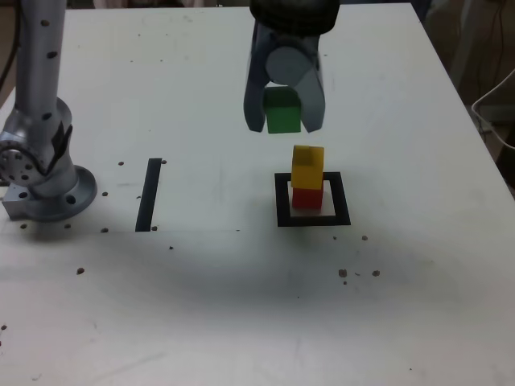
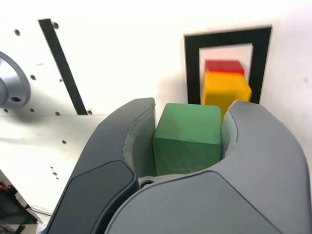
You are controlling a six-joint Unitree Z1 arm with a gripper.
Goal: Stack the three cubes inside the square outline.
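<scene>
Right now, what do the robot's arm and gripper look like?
The gripper has two broad, curved jaws in matte blue-grey plastic, with paler inner faces and a round light-grey disc between them. Above sits a black wrist housing. At the exterior view's left, a silver metal arm with small dark screw holes stands on a round flanged base. A black cable shows beside the arm.
</scene>
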